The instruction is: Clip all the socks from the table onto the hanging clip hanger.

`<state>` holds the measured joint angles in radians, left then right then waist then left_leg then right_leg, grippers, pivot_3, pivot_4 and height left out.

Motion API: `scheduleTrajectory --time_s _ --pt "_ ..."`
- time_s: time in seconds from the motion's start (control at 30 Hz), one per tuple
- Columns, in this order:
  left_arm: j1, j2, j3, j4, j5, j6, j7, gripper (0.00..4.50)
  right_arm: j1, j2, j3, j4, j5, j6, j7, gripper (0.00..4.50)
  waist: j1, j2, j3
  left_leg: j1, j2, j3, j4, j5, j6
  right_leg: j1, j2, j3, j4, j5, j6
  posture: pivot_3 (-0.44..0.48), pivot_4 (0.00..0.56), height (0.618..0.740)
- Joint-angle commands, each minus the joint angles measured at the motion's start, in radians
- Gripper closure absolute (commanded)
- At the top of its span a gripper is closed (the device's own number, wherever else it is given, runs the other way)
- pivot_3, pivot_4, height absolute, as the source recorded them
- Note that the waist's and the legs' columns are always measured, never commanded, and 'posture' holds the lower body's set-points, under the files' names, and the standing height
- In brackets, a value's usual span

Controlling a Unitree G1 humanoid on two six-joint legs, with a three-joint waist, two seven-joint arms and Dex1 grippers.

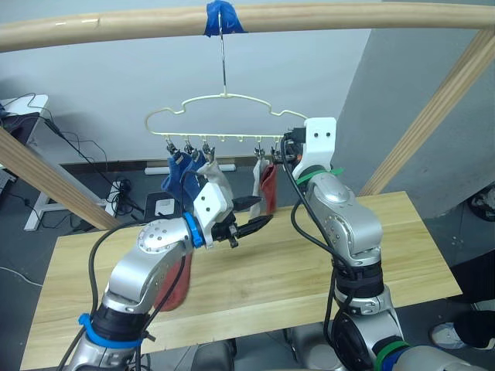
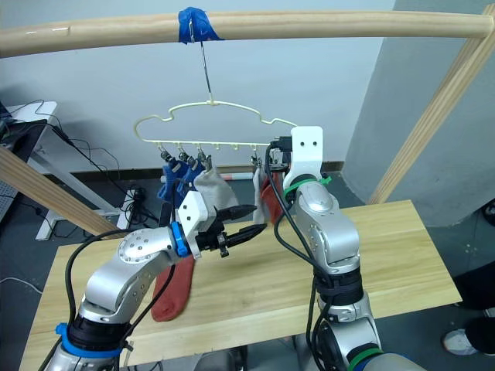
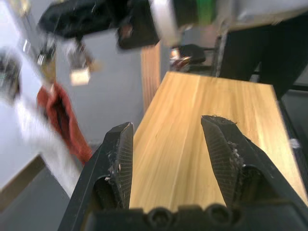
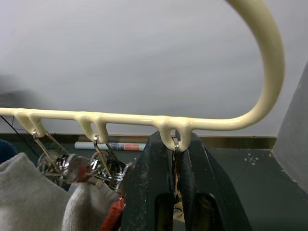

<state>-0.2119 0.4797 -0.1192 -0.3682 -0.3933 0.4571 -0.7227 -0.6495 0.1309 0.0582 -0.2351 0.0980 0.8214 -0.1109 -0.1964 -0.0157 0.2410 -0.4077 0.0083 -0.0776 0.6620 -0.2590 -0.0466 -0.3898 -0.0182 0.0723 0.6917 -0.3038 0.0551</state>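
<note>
the clip hanger (image 1: 224,124) hangs by its metal hook (image 1: 223,62) from a wooden pole (image 1: 325,15), at a wrap of blue tape (image 1: 222,18). two blue socks (image 1: 182,173) and a light grey sock (image 1: 213,179) are clipped at its left end; a second grey sock (image 1: 258,176) and a rust-red sock (image 1: 268,188) hang nearer its right end.

the right gripper (image 4: 176,159) is raised to the hanger's right end. its fingers are pressed together on the last clip (image 4: 176,144) just under the wire, with almost no gap between them. this hold most likely squeezes the clip open so that a sock can be fed into it; whether the clip is open cannot be told.

the left gripper (image 1: 251,220) is held level in front of the hanging socks, below the clip row and pointing toward the right arm. its fingers (image 3: 226,154) stand partly open with nothing between them.

the one sock not yet hung, rust-red (image 2: 174,290), lies on the table (image 1: 394,247), partly hidden under the left forearm. it is well below and behind the left gripper, not touching it. five of six socks appear hung. the left gripper would probably have to reach down and back to pick up this sock.
</note>
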Motion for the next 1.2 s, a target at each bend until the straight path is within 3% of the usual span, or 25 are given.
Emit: scheduleTrajectory --time_s 0.03,0.07,0.23,0.33,0.67,0.97,1.07,1.2 --pt "0.054 -0.044 0.02 -0.057 0.056 -0.031 0.116 2.03 -0.033 0.009 0.001 -0.025 -0.004 -0.023 0.0 4.46 0.001 0.0 0.0 0.0 0.0 0.0 0.0 0.0 0.0 0.0 0.0 0.0 0.0 0.0 0.0 -0.218 0.194 0.74" --pt "0.078 -0.068 0.043 -0.045 0.081 -0.045 0.172 2.03 -0.035 0.008 0.0 -0.024 -0.004 -0.024 0.0 4.46 0.001 0.0 0.0 0.0 0.0 0.0 0.0 0.0 0.0 0.0 0.0 0.0 0.0 0.0 0.0 -0.218 0.194 0.74" --pt "0.196 -0.173 0.191 0.05 0.144 -0.042 0.408 0.76 -0.041 0.005 -0.005 -0.021 -0.003 -0.026 0.003 4.5 -0.001 0.0 0.0 0.001 0.001 0.0 0.0 0.0 0.0 0.0 -0.001 0.0 0.002 0.0 0.0 -0.217 0.201 0.74" --pt "0.232 -0.189 0.262 0.137 0.179 -0.051 0.487 0.03 -0.043 0.002 -0.005 -0.023 -0.002 -0.021 0.007 4.5 0.0 0.0 0.0 0.002 0.002 0.0 0.0 0.0 0.0 0.0 0.0 0.0 0.003 0.0 0.0 -0.216 0.204 0.74" --pt "0.172 -0.167 0.376 0.456 0.154 -0.018 0.508 0.03 -0.043 -0.004 -0.002 -0.033 0.004 0.001 0.022 4.5 0.001 0.0 0.0 0.002 0.0 0.001 0.0 0.0 0.0 0.0 0.0 0.0 0.004 0.0 0.0 -0.221 0.228 0.74" --pt "0.142 -0.172 0.336 0.532 0.184 0.078 0.516 0.03 -0.036 -0.002 -0.001 -0.05 0.006 0.021 0.031 4.5 0.001 0.0 0.0 0.004 0.001 0.001 0.0 0.0 0.0 0.001 -0.001 0.0 0.004 0.0 0.0 -0.225 0.241 0.74" --pt "0.147 -0.177 0.338 0.522 0.183 0.092 0.52 0.57 -0.035 0.0 0.0 -0.053 0.008 0.026 0.033 4.5 0.001 0.0 0.0 0.005 0.001 0.001 0.0 0.0 0.0 0.002 -0.001 0.0 0.004 0.0 0.0 -0.225 0.246 0.74" --pt "0.154 -0.178 0.337 0.509 0.18 0.111 0.516 1.62 -0.031 0.005 0.004 -0.056 0.01 0.031 0.035 4.5 0.001 0.0 0.0 0.006 0.001 0.001 -0.001 0.0 0.0 0.002 -0.001 0.001 0.004 0.0 0.0 -0.222 0.249 0.74"
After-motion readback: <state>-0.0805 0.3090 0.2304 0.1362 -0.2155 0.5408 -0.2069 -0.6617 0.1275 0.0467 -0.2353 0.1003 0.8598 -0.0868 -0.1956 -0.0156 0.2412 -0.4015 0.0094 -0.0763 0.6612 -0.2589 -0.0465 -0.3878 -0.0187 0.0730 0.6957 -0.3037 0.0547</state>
